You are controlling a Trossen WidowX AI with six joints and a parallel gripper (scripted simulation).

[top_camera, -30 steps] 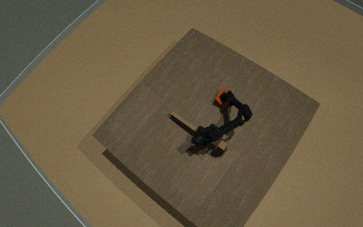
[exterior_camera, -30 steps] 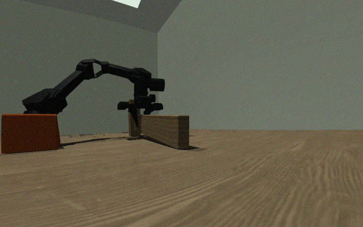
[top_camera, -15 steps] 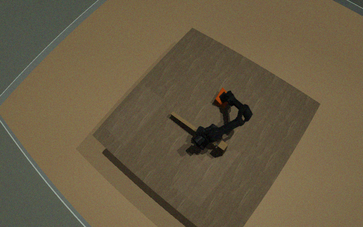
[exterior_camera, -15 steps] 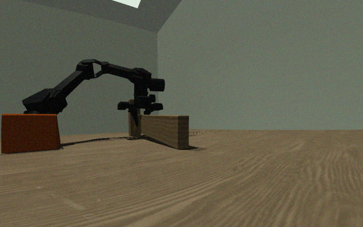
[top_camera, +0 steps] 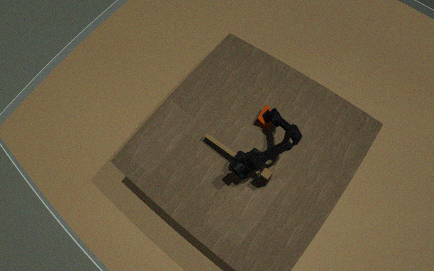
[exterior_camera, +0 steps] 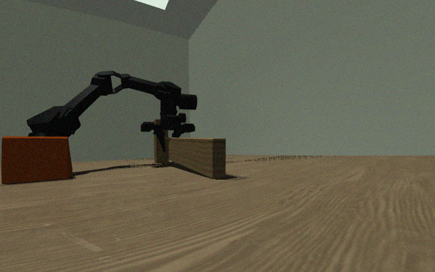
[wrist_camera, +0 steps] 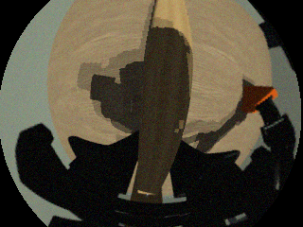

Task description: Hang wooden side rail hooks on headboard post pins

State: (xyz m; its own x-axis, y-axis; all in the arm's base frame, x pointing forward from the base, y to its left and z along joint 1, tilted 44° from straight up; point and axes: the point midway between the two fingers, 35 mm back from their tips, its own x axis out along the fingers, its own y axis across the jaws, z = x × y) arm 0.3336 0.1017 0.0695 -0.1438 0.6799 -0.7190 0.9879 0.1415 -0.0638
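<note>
The wooden side rail (top_camera: pixel 220 145) (exterior_camera: pixel 193 153) (wrist_camera: pixel 166 85) stands on its narrow edge. In the exterior view its far end appears to touch the table. My gripper (exterior_camera: pixel 167 148) (wrist_camera: pixel 154 131) points down and is shut on the rail near its other end, with one finger on each side. The headboard post (top_camera: pixel 265 173) (exterior_camera: pixel 160 157) stands upright just beyond the gripper and is partly covered by it. The rail's hooks, the post's slot and its pins are hidden or too small and dark to make out, so I cannot tell whether hooks and pins touch.
An orange block (top_camera: pixel 263 115) (exterior_camera: pixel 35 160) (wrist_camera: pixel 255 97) stands beside the arm's base, away from the rail. My arm arches from the base over to the rail. A long dark strip (top_camera: pixel 172 222) lies along the lower left table side in the top view.
</note>
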